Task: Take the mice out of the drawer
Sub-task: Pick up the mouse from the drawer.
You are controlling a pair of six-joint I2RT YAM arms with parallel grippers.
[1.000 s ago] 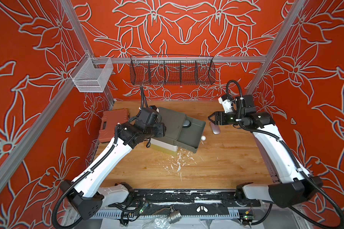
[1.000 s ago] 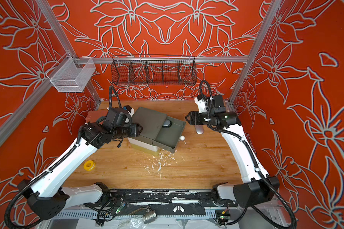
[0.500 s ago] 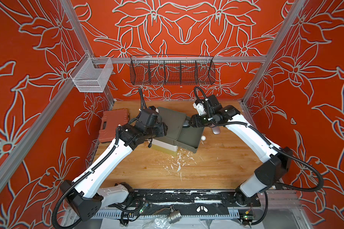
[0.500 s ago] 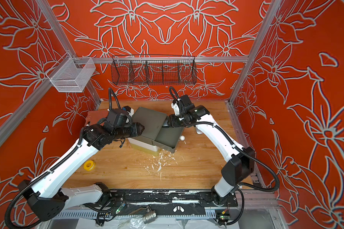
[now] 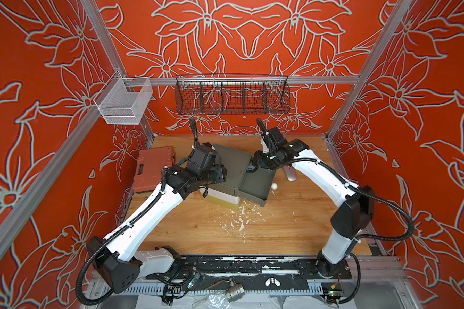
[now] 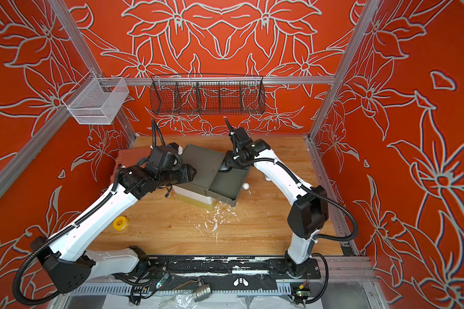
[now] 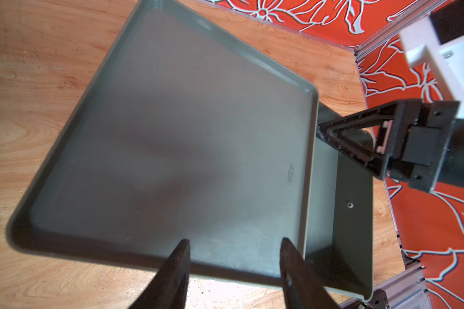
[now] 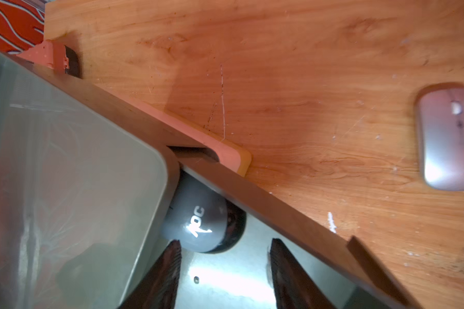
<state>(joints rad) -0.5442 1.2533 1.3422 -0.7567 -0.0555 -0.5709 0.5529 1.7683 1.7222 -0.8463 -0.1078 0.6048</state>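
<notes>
An olive-green drawer unit (image 5: 231,166) stands mid-table with its top drawer (image 5: 255,187) pulled out to the right. One dark mouse (image 8: 201,222) with a pale logo lies in the drawer, half tucked under the unit's top. My right gripper (image 8: 224,246) is open inside the drawer, its fingertips just short of that mouse. A silver mouse (image 8: 450,139) lies on the wood beside the drawer (image 5: 292,174). My left gripper (image 7: 235,243) is open, its fingertips over the near edge of the unit's top (image 7: 172,147), with nothing between them.
An orange tool case (image 5: 154,171) lies left of the unit. A yellow tape roll (image 6: 119,222) sits near the left arm. White crumbs (image 5: 239,222) litter the wood in front. A black wire basket (image 5: 232,96) and a white mesh basket (image 5: 123,104) hang on the walls.
My right arm has swung left, from above the silver mouse on the table to the open drawer. The left arm has stayed where it was.
</notes>
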